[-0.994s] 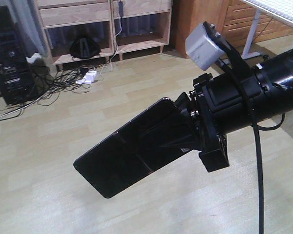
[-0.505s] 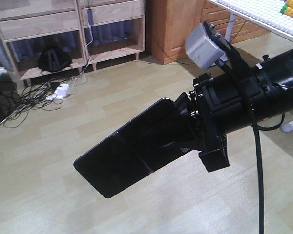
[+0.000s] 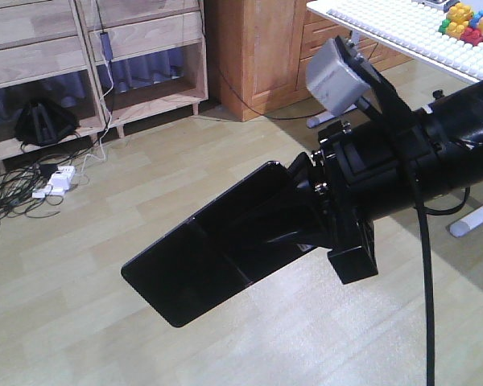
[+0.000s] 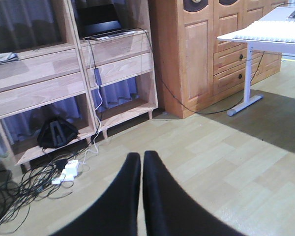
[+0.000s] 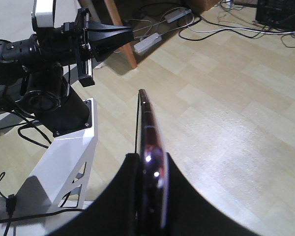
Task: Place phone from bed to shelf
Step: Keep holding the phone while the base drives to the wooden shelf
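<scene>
The phone (image 3: 213,261) is up in the air, gripped at one end by the right gripper (image 3: 278,233), whose fingers are clamped on its two flat faces. In the front view its glossy black face tilts, the free end pointing down and to the left, and a seam crosses its middle. In the right wrist view it shows edge-on with a pinkish metallic rim, standing out past the fingertips. Below it is only pale wood-plank floor (image 3: 105,185); it touches nothing but the gripper.

The shelf (image 4: 44,83) stands well apart, back against the wall, pale plank boards and open compartments. A black bag-like object (image 4: 56,132) sits in a low compartment, and a laptop (image 4: 101,22) rests on an upper board. A tangle of cables (image 4: 19,194) and a white power strip (image 4: 69,169) lie on the floor in front.

The left gripper (image 4: 141,156) hangs over the floor, fingers pressed together, holding nothing.

Off to the side stand an orange-brown cabinet (image 4: 196,54) and a white table (image 3: 386,32) with coloured blocks (image 3: 464,20).
</scene>
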Controlling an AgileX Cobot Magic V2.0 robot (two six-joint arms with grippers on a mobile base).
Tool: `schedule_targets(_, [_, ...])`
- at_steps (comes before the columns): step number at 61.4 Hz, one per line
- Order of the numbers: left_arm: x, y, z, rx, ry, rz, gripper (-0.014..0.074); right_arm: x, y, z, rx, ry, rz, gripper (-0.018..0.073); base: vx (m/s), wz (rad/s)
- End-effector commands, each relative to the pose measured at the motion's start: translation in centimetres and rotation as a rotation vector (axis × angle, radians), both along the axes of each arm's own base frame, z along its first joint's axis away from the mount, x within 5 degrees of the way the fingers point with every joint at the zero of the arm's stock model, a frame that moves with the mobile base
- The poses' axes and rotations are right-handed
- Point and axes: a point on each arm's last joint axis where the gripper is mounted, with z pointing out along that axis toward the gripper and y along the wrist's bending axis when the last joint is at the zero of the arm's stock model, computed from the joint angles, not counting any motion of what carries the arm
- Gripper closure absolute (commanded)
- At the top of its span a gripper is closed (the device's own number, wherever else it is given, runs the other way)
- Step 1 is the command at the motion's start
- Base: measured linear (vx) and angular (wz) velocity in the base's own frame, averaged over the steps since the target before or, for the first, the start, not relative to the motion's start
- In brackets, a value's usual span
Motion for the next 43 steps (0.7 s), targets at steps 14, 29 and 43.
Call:
schedule_targets(14, [-0.1, 0.02, 1.47, -0.017, -0.1, 0.003, 0.0595, -1.3, -0.06, 2.0, 0.082, -0.003, 0.042, 0.0562, 0.36, -0.07])
schedule_targets(29, [-0.1, 0.02, 1.47, -0.017, -0.1, 0.003, 0.0595, -1.3, -0.06, 2.0, 0.082, -0.003, 0.042, 0.0562, 0.35, -0.06])
schedule_targets(43, [-0.1, 0.02, 1.47, -0.017, -0.1, 0.003, 0.0595, -1.3, -0.06, 2.0, 0.082, -0.003, 0.042, 0.0562, 0.35, -0.07])
